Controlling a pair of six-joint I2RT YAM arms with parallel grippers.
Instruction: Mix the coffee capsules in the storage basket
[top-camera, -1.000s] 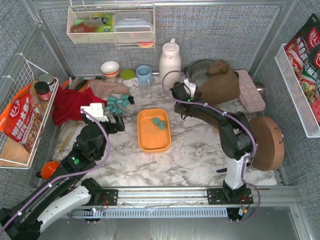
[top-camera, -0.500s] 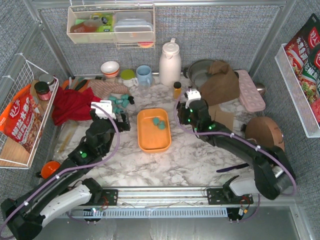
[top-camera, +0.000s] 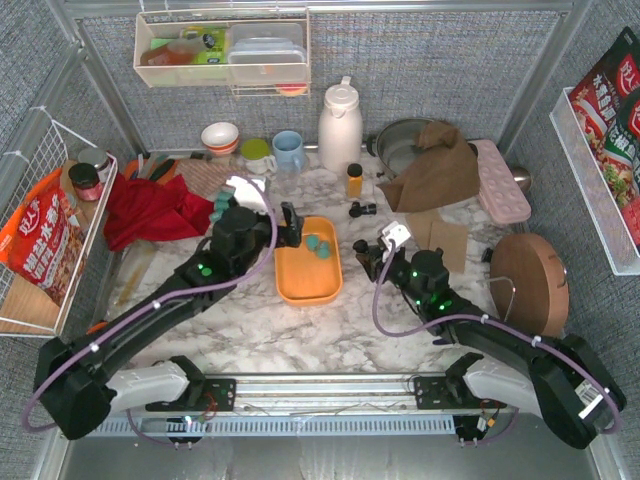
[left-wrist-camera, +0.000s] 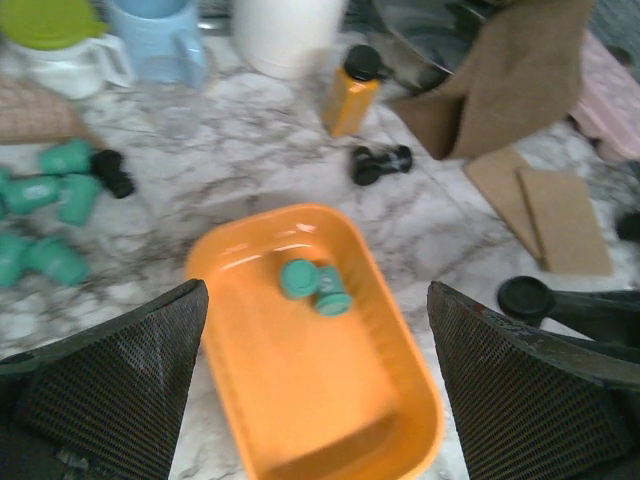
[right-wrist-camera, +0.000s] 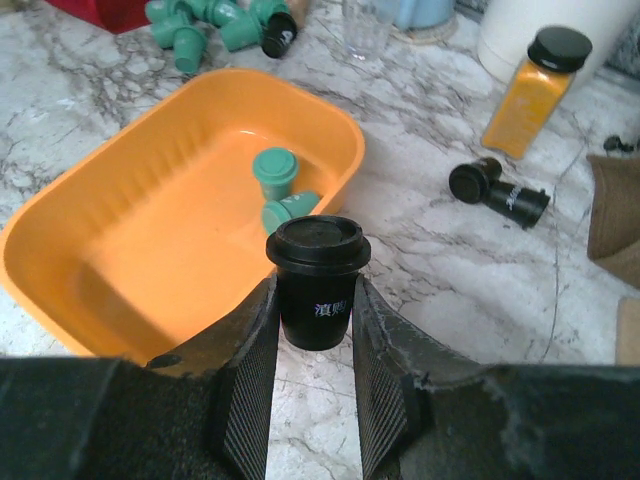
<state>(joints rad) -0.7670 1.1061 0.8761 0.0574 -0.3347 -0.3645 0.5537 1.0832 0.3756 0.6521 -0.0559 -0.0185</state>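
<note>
1. Right gripper (right-wrist-camera: 316, 300) is clamped on a black capsule (right-wrist-camera: 318, 262), just right of the orange storage basket (top-camera: 300, 292) at frame centre.
2. Left gripper (left-wrist-camera: 315, 385) gapes wide above the basket; two teal capsules (left-wrist-camera: 312, 285) lie inside.

Top cam: high, near side, down on whole table (top-camera: 330, 335). Wrist cams: close, tilted down; all share storage basket (top-camera: 300, 280).

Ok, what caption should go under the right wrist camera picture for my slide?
The right gripper holds a black capsule near the orange basket, where two teal capsules lie.
</note>
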